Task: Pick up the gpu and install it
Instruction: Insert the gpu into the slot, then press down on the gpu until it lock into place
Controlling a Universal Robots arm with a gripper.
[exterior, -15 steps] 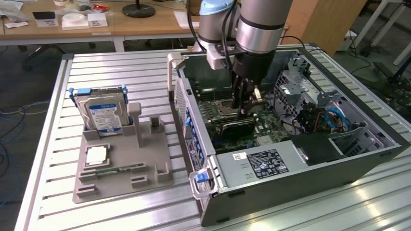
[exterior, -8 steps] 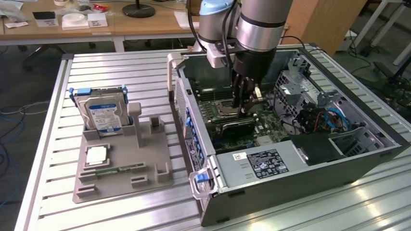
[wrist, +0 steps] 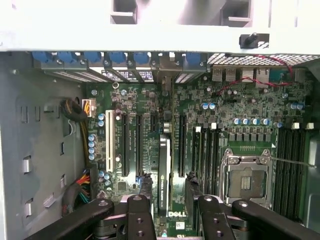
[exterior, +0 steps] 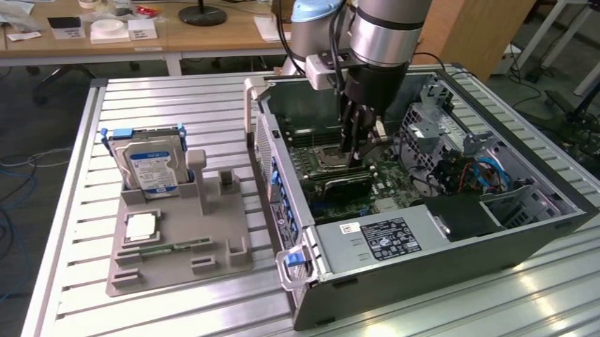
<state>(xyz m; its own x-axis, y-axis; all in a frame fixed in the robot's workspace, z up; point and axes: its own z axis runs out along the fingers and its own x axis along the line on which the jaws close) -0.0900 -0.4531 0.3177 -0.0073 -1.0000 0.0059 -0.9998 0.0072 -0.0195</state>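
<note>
Slatted metal worktop (exterior: 168,98) bearing one open computer case (exterior: 422,232), lying on its side, with one grey holder tray (exterior: 173,242) well apart from the gripper, toward the exterior view's left. One robot arm descends into the case; its gripper (wrist: 169,200) stands open, the two fingers (wrist: 141,210) set either side of the gpu (wrist: 164,175) without visibly pressing it. The gpu, a single thin dark card seen edge-on, stands upright in a motherboard (wrist: 240,110) slot directly between and just beyond the fingertips, apparently already seated. Judged as light, stiff and fragile: a rigid board that tolerates no bending, best gripped across its two flat faces near mid-length, clear of the connector edge and of the metal end bracket. One vacant processor socket (wrist: 246,177) lies just beside the gripper. On the tray stand one silver hard drive (exterior: 150,168) with a blue-white label, upright in its slot, and one slim green memory stick (exterior: 173,247) held on edge in slotted holders
</note>
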